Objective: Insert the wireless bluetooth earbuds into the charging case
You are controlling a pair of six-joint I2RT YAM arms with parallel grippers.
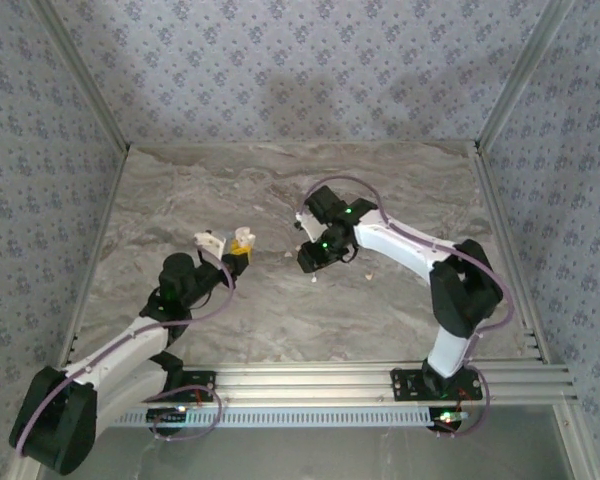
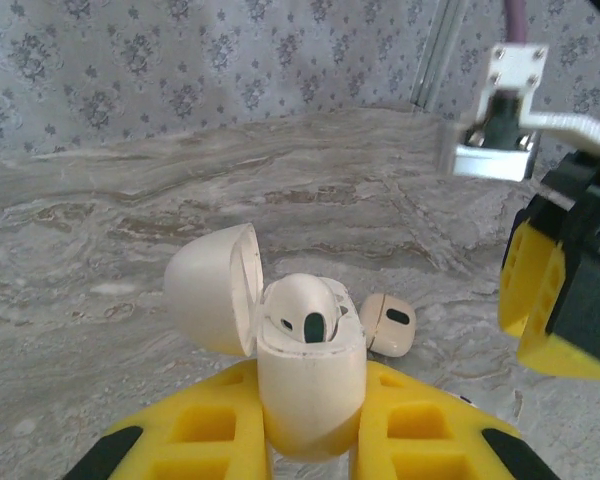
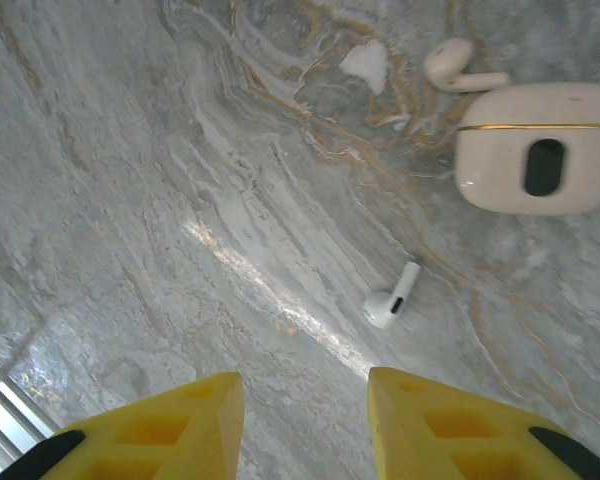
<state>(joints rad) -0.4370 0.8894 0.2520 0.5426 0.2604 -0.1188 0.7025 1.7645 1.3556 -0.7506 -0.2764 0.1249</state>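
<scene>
The charging case (image 2: 310, 375) is a cream shell, and my left gripper (image 2: 312, 400) is shut on its lower body. Its lid (image 2: 212, 288) hangs open to the left. One earbud (image 2: 305, 305) sits in the case, its white dome and dark oval showing. In the top view that gripper (image 1: 242, 243) is left of centre. A second white earbud (image 3: 392, 298) lies loose on the marble, just ahead of my right gripper (image 3: 305, 385), whose yellow fingers stand apart with nothing between them. From above, this earbud (image 1: 313, 280) is a speck just below the right gripper (image 1: 315, 262).
A closed cream case with a gold seam and a dark oval (image 3: 540, 160) lies on the marble beyond the loose earbud, with a cream earbud (image 3: 460, 70) beside it. That same case (image 2: 388, 323) rests just past the held one. Metal rails (image 1: 380, 385) edge the table.
</scene>
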